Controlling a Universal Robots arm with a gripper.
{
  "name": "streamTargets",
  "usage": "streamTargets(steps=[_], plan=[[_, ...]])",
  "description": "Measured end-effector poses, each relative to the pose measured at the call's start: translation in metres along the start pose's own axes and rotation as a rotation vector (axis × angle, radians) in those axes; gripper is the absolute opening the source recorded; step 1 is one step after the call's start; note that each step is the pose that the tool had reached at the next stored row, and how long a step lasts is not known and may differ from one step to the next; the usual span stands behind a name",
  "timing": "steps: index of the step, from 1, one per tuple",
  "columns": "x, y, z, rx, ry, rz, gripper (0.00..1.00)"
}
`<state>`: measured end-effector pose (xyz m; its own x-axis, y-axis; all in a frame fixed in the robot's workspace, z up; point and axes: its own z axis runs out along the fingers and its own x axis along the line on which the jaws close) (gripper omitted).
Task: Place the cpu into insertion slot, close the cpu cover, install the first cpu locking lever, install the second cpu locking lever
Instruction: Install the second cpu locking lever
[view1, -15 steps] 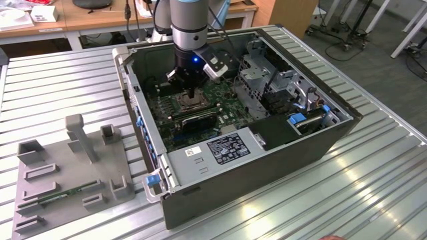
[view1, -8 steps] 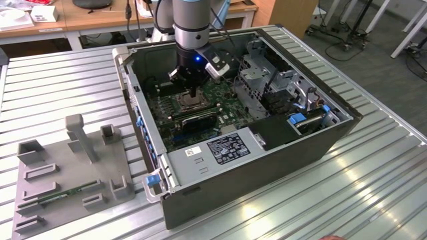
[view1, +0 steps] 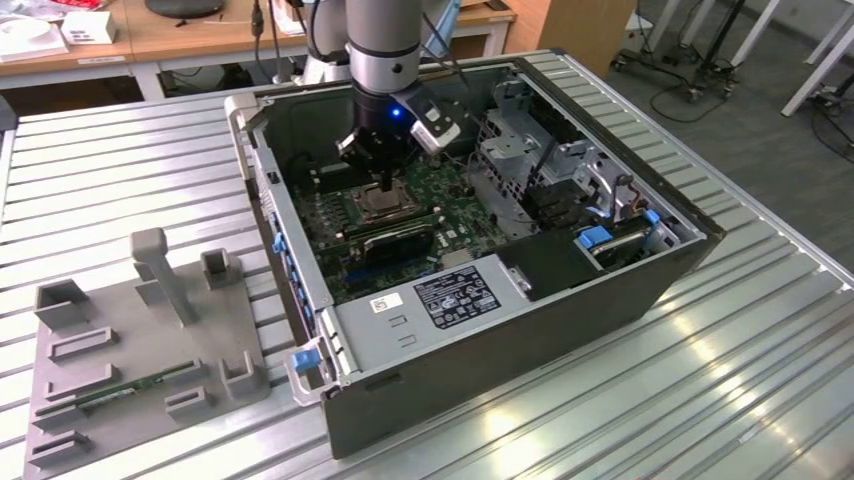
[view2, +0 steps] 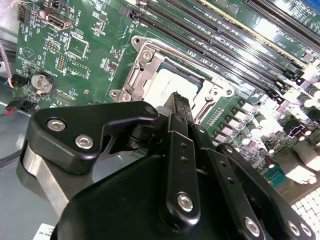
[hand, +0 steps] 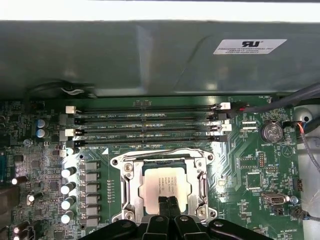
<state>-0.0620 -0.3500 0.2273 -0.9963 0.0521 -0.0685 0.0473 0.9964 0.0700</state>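
The cpu (hand: 165, 184) (view2: 169, 85), a pale silvery square chip, lies flat in the insertion slot (hand: 118, 161) on the green motherboard. The cpu cover (hand: 131, 187) (view2: 136, 75), a silvery frame with a square window, lies down around the chip. My gripper (hand: 168, 202) (view2: 181, 102) is shut, its two black fingertips pressed together with nothing between them, at the chip's edge nearest the wrist. In the exterior view the gripper (view1: 386, 186) reaches straight down into the open computer case, just above the socket. I can make out the locking levers.
Long black memory slots (hand: 150, 125) run beside the socket, with a row of capacitors (hand: 67, 187) along another side. A black ribbed heatsink (view1: 398, 240) and a metal drive cage (view1: 534, 160) stand close inside the case. A grey fixture (view1: 134, 340) lies on the slatted table.
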Motion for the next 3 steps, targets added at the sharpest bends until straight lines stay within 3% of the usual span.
streamTargets(steps=[3], plan=[[0.0,0.0,-0.0003,0.0,0.0,0.0,0.11]])
